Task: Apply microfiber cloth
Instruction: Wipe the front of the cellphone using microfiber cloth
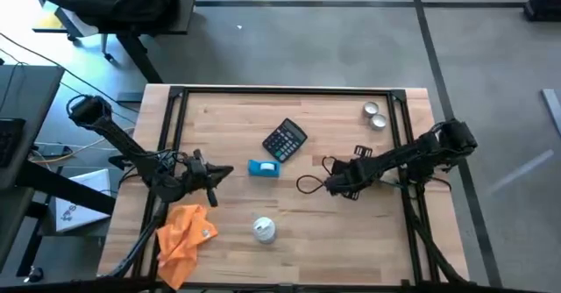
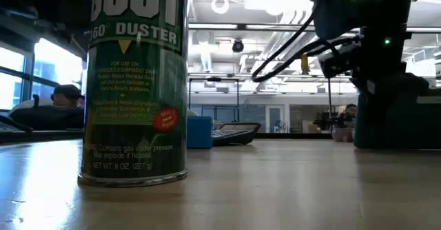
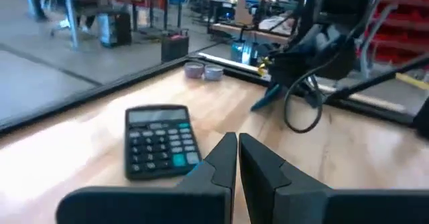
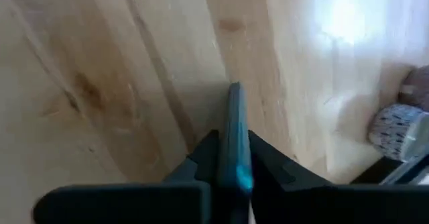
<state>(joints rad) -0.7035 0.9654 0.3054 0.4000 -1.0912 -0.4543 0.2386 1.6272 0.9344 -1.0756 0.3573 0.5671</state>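
Left arm (image 1: 131,153), right arm (image 1: 412,157): matte black jointed links, rounded joint housings, loose black cable loops alongside. Left gripper (image 3: 236,158): two black wedge-shaped fingers. Right gripper (image 4: 231,157): black fingers, thin teal-tinted blade between.

A bright orange microfiber cloth (image 1: 185,232) is seen on a pale wood-grain surface (image 1: 307,232); a black calculator (image 1: 285,140) with grey keys and a small blue box (image 1: 263,168) are shown; a dark green duster can (image 2: 134,85) is printed with white lettering and a red badge.
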